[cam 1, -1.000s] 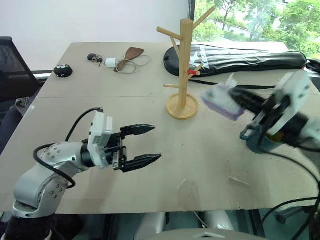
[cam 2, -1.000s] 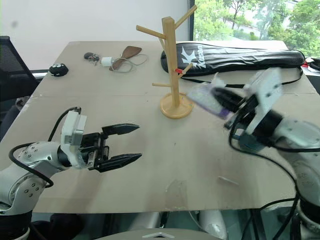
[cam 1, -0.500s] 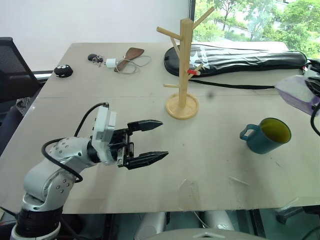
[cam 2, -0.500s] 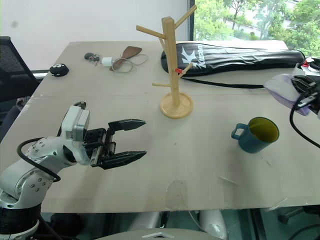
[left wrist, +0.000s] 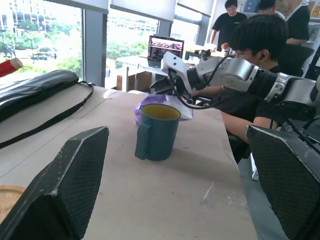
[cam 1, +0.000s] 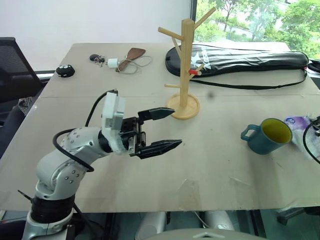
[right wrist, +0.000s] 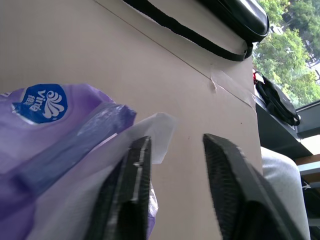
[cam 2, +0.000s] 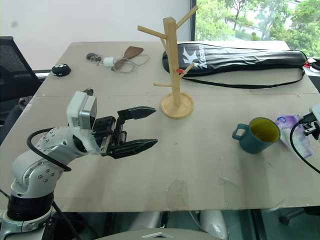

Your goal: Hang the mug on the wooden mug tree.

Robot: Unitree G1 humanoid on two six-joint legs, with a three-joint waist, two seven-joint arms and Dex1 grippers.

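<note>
- Two jaws of the left gripper (cam 1: 162,129) stand spread, empty, aimed at the mug (cam 1: 267,135).
- Pinch its wall, keeping the handle free for the wooden mug tree (cam 1: 184,65).

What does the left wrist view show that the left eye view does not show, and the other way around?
Left wrist view alone: people behind a laptop, beyond the table's end. Left eye view alone: the whole wooden mug tree, the keys and the left gripper from outside, open. Both: the mug upright on the table, the purple tissue pack beside it and the black racket bag.
</note>
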